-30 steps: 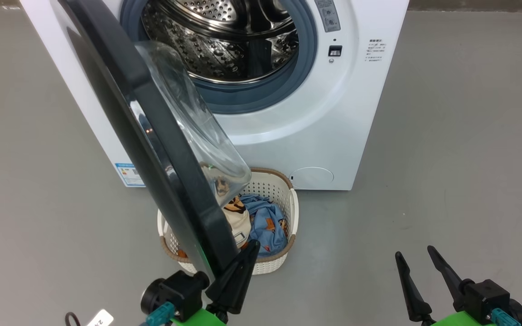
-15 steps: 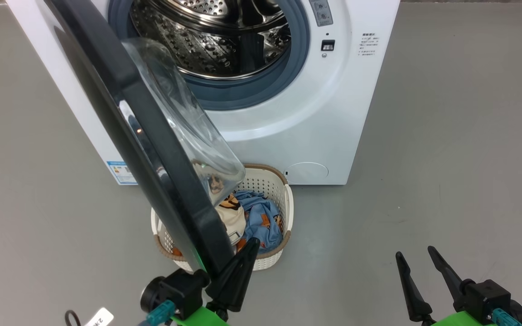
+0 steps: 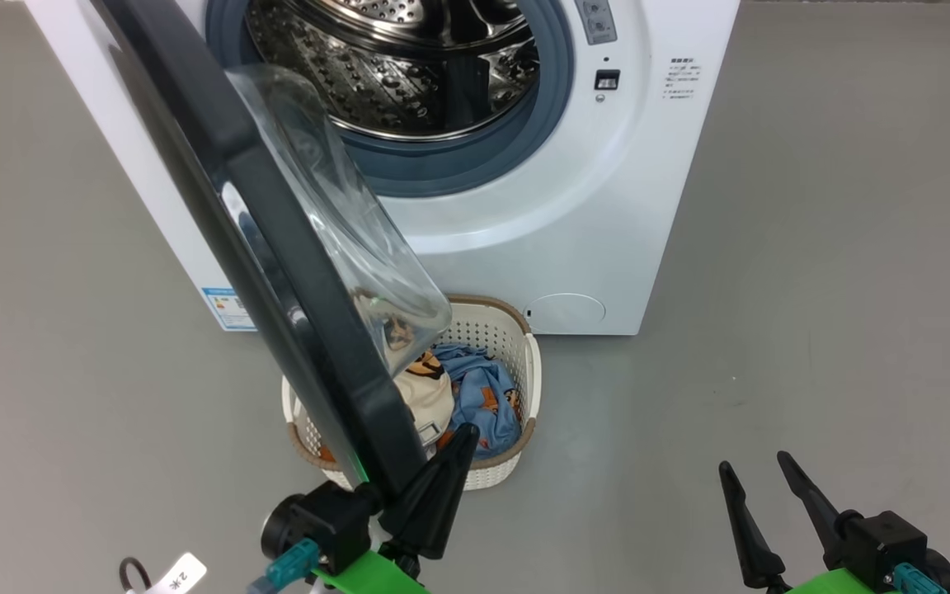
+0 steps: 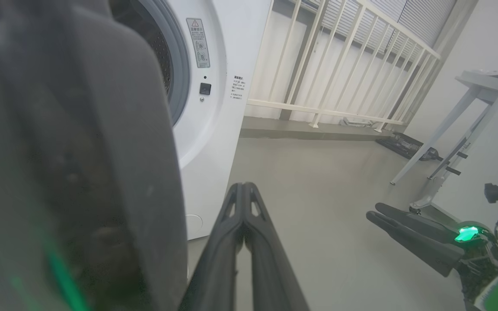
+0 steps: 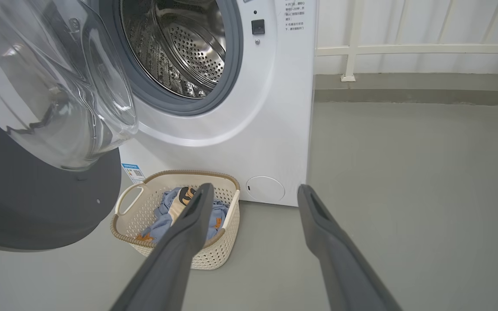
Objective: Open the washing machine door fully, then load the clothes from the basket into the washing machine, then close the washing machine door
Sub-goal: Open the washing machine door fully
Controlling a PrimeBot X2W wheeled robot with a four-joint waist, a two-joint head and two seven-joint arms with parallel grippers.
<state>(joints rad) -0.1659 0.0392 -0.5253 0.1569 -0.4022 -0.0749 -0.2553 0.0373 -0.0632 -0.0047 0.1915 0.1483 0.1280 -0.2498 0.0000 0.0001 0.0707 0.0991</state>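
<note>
While the washing machine door (image 3: 310,330) juts edge-on over the basket (image 3: 534,367), the left gripper (image 3: 465,433) sits beside it, jaws together; the right gripper (image 3: 754,462) has jaws spread.

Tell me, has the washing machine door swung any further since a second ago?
No. The washing machine door sits unchanged against the washing machine; only the camera shifted.

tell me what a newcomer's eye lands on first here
The big black-rimmed washing machine door stands open across the head view's left, baring the steel drum. Below it sits the basket of blue bear-print clothes, with the shut left gripper beside the door's lower edge.
</note>
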